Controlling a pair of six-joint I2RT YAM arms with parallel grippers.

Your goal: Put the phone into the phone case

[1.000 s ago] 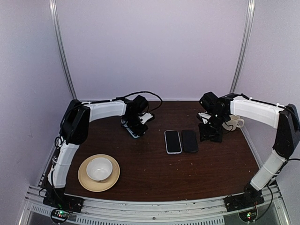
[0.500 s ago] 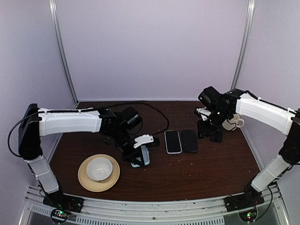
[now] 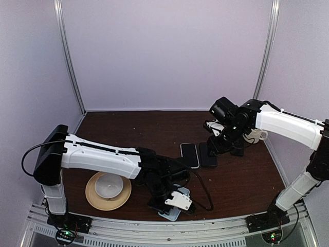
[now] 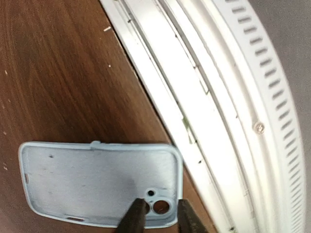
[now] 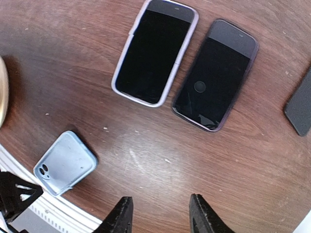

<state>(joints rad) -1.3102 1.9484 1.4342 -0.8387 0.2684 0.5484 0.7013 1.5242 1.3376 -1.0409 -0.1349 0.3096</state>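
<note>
The phone case (image 4: 97,182) lies flat, light-blue inside up, at the near edge of the bench (image 4: 58,73). The left pincer (image 4: 158,219) stands slightly parted over its camera-hole corner, not clamping it. The black phone (image 5: 216,75) lies beside a light-rimmed phone (image 5: 155,51); the right pincer (image 5: 160,213) hangs half open, empty
</note>
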